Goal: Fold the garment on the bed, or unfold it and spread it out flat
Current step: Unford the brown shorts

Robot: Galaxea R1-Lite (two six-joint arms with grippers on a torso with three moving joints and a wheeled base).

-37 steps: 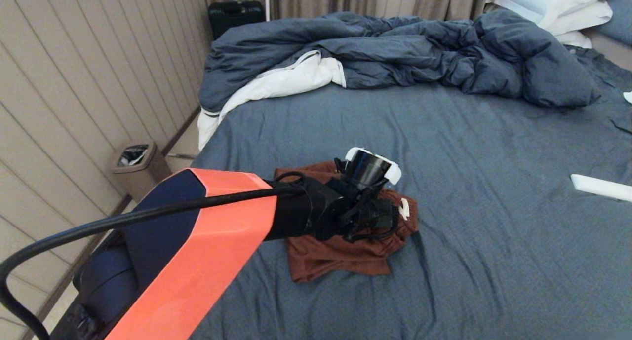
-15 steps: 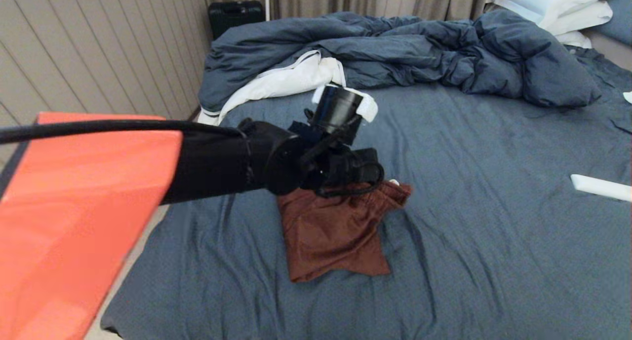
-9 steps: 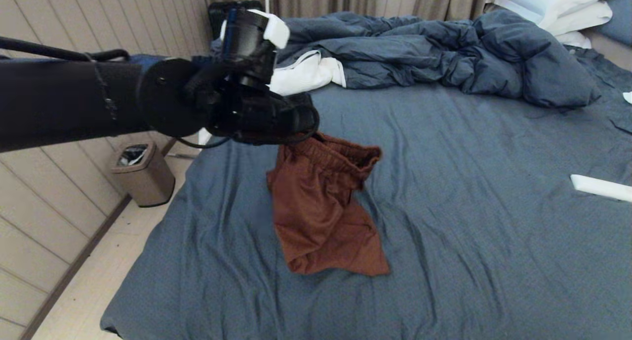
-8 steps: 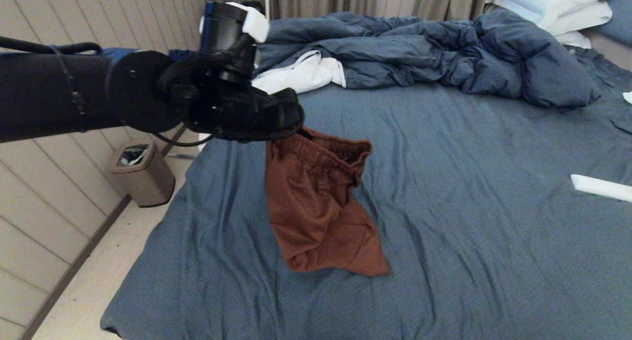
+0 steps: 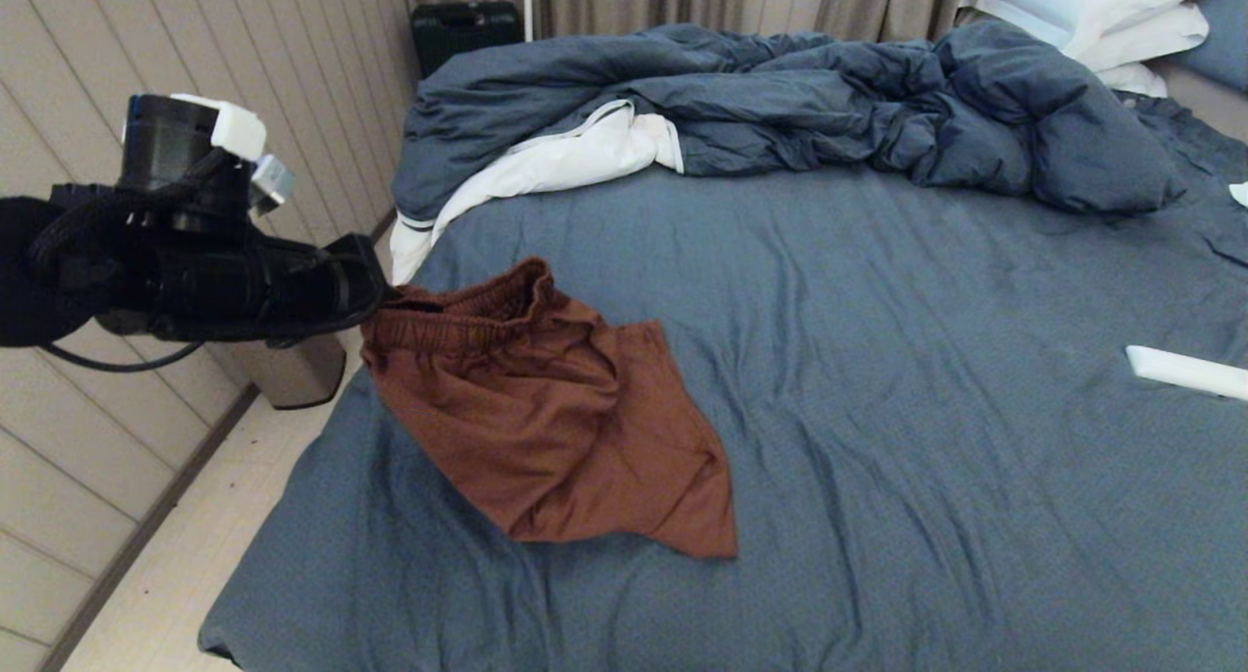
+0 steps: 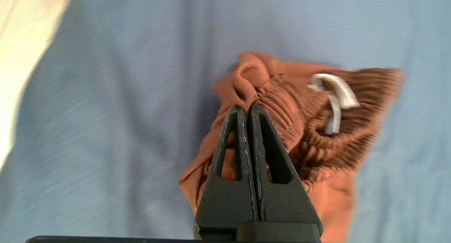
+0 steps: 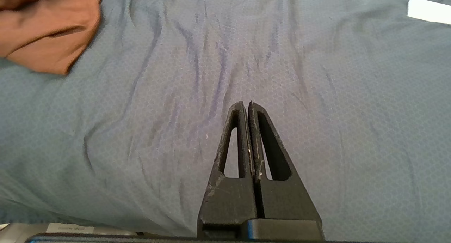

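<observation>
rust-brown garment (image 5: 546, 409), slate-blue bed (image 5: 926, 379)

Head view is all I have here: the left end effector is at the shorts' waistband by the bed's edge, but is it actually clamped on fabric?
Observer: Yes. In the left wrist view the left end effector is shut, with a fold of the shorts at the waistband pinched at its tips.
Operator: Where's the drawstring? I can't see it.
Observer: The white drawstring lies on the gathered waistband, beside the tips and clear of them.
Operator: And the right end effector? It's out of my picture.
Observer: The right end effector is shut on nothing, above bare sheet, apart from the shorts.
</observation>
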